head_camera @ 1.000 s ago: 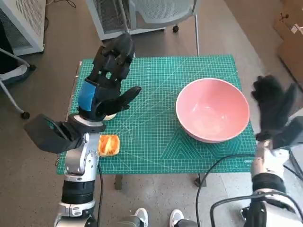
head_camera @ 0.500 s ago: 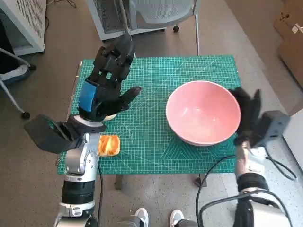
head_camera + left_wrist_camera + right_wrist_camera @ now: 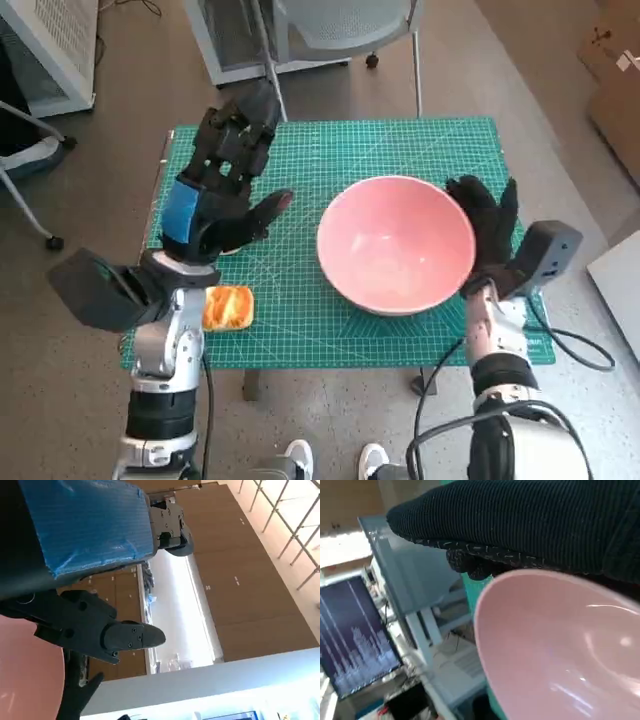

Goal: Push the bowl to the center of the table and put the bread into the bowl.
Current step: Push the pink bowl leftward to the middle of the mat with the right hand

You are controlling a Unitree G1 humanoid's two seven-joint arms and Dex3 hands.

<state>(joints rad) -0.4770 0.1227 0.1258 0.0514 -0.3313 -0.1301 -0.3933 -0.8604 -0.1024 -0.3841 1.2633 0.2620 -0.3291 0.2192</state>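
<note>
Head view: the wide pink ceramic bowl (image 3: pixel 395 243) is sitting mid-bench on the green mat, the gloved right hand (image 3: pixel 487 222) touching its right rim, fingers spread. The golden bread piece (image 3: pixel 226 306) is lying near-left, below the raised left hand (image 3: pixel 222 190), whose fingers are apart, holding nothing.

Right wrist view: the glove (image 3: pixel 530 522) is resting against the bowl's rim (image 3: pixel 520 577).

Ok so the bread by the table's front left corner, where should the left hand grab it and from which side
Probably across the bread's two long sides, coming straight down from above. It lies flat on the green mat, so nothing reaches under it. The left forearm hides its left end; the left hand, fingers spread, hovers farther back and would need to draw back toward the front edge.
</note>
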